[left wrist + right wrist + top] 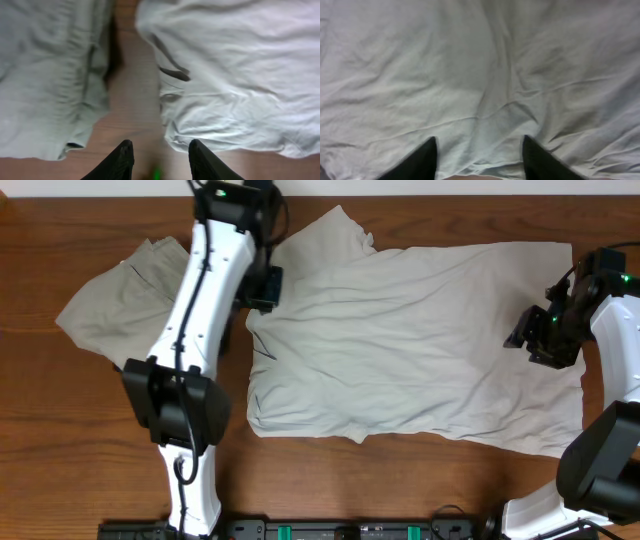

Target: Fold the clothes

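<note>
Left gripper part-open, empty, above bare bench just beside the T-shirt; right gripper part-open, empty, above its opposite end. T-shirt lies spread flat, long axis running between both arms.

Left arm, right arm — white shells, black joints, cables, jaws.

— What is the desk carrying right now?
— I'm seeing two garments lying on the brown wood. A pale off-white T-shirt is lying spread out, wrinkled, across the middle and right. Darker khaki trousers are lying bunched at the far left, a strip of bare wood separating them.
</note>
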`<state>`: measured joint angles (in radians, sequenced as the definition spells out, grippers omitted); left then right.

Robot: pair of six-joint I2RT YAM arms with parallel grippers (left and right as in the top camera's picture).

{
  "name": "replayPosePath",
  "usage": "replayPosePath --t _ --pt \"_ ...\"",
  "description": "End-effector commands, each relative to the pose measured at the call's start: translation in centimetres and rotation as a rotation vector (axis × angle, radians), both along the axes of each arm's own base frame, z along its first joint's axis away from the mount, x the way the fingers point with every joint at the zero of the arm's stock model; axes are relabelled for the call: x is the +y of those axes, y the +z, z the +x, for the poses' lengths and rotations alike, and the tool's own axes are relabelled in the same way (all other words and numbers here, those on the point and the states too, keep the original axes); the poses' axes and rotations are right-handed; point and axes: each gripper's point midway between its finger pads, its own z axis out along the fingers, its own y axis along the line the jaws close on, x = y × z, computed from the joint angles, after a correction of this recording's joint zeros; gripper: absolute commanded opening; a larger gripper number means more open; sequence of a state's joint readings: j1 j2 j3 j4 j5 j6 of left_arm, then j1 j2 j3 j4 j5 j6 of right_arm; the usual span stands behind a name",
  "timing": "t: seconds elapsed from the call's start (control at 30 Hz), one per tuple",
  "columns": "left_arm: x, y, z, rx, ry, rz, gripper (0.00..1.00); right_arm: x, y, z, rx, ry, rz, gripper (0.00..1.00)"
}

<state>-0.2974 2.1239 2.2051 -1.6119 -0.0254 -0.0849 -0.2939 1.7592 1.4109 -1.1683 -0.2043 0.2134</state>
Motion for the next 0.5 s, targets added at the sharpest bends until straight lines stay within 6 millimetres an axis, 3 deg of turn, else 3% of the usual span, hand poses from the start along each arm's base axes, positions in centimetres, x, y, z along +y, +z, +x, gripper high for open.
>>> replayPosePath --t 0.0,0.1,0.2,0.33,0.47 --pt "-0.8 2.6 -3.0 0.012 -0.037 -0.010 0.38 -0.5 -1.3 -1.4 0.064 -0.046 -0.046 0.30" --pt "-0.5 5.3 -3.7 -0.074 -0.049 -0.001 0.40 -1.7 -3.4 -2.1 0.091 -0.102 -0.110 0.15" --pt "0.1 8.0 -4.5 -0.155 -0.045 -0.013 0.43 -2.2 -5.9 -1.4 0.030 -0.130 -0.122 0.01" --pt "0.6 10.7 -5.7 -0.236 -0.017 -0.045 0.44 -2.8 -8.6 -0.8 -0.040 -0.235 -0.128 0.01" --pt "0.9 11.8 -6.5 -0.270 0.012 -0.059 0.49 -3.6 -10.1 -1.2 -0.062 -0.279 -0.149 0.01"
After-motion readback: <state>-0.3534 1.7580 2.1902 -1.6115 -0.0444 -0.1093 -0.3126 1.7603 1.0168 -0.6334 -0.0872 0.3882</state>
